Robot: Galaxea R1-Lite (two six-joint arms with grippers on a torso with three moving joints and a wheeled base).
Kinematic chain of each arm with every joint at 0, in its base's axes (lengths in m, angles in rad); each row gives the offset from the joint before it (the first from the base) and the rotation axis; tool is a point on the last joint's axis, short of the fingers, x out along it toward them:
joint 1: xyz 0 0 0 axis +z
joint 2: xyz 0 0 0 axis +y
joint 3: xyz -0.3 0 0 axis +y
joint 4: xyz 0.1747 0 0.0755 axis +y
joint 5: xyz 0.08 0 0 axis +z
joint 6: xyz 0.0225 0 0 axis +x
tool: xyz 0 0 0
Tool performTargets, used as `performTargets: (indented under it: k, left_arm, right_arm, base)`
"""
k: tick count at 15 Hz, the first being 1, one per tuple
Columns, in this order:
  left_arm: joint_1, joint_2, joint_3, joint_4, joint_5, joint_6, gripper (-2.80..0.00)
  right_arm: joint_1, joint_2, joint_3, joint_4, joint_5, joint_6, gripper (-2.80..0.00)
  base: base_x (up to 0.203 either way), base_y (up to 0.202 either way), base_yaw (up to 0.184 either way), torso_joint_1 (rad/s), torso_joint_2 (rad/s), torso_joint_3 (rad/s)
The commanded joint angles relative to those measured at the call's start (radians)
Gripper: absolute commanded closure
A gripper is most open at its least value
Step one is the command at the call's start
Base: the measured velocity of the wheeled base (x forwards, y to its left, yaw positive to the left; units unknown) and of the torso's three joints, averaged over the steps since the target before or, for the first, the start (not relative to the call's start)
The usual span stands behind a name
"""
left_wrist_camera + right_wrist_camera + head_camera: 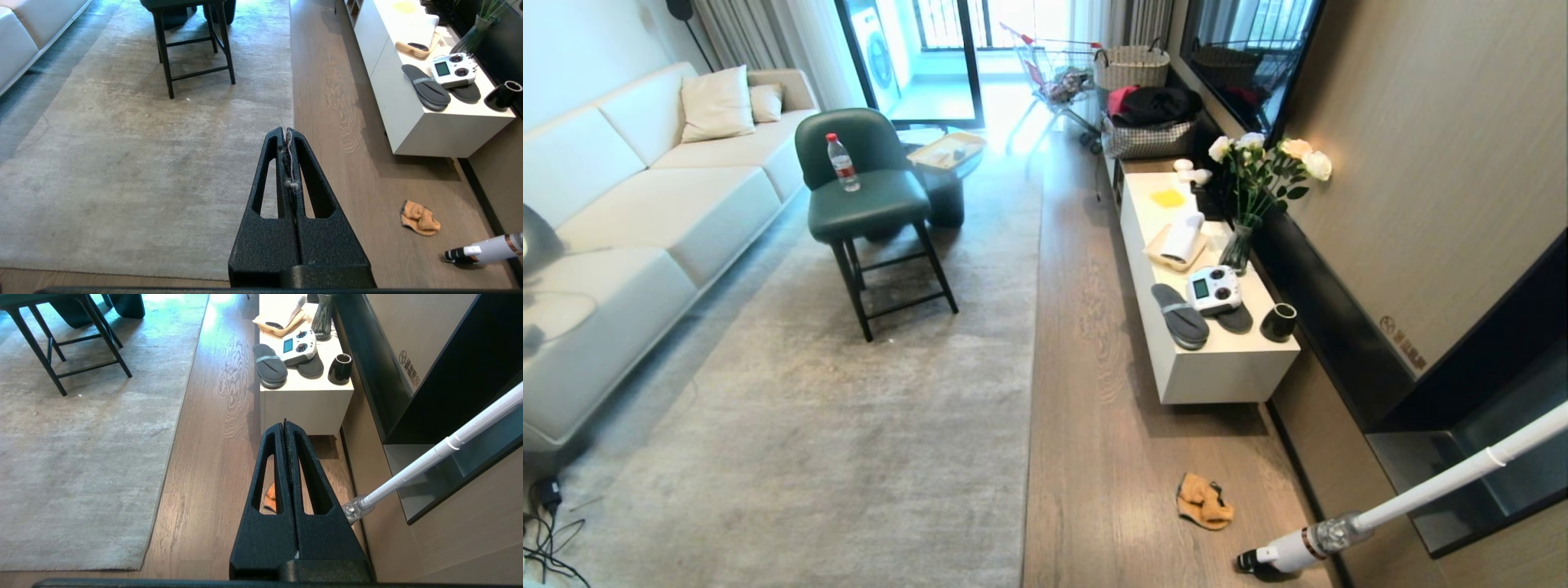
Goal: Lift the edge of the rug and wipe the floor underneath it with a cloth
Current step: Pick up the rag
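A large pale grey rug lies flat, and its straight rug edge (1029, 392) runs alongside the brown wood-grain floor (1094, 441). A crumpled orange cloth (1205, 501) lies on the floor near the wall. Neither arm shows in the head view. My left gripper (286, 131) hangs high over the rug edge (291, 81), shut, with only lint between its fingers; the cloth (420, 218) lies off to its side. My right gripper (284, 424) is shut and empty above the floor, and the cloth (270, 497) shows through its finger slot. The rug's near corner (141, 563) lies flat.
A white low cabinet (1225, 371) with slippers, a controller, a mug and a flower vase stands along the wall. A white vacuum wand (1339, 535) leans by the cloth. A green chair (870, 204) stands on the rug, beside a sofa (629, 212). Cables (547, 531) lie near the rug's other side.
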Motion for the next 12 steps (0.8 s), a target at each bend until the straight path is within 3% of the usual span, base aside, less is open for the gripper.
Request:
performTargets:
  k: [1, 12]
  left_arm:
    - [0.0, 0.0, 0.0, 0.0, 0.0, -0.001, 0.0]
    - [0.0, 0.0, 0.0, 0.0, 0.002, -0.004, 0.0]
  right_arm:
    - [0.0, 0.001, 0.0, 0.0, 0.001, 0.0, 0.0]
    - [0.0, 0.001, 0.0, 0.0, 0.001, 0.0, 0.0]
  base:
    - [0.0, 0.0, 0.0, 0.0, 0.0, 0.0]
    - [0.0, 0.0, 0.0, 0.0, 0.0, 0.0]
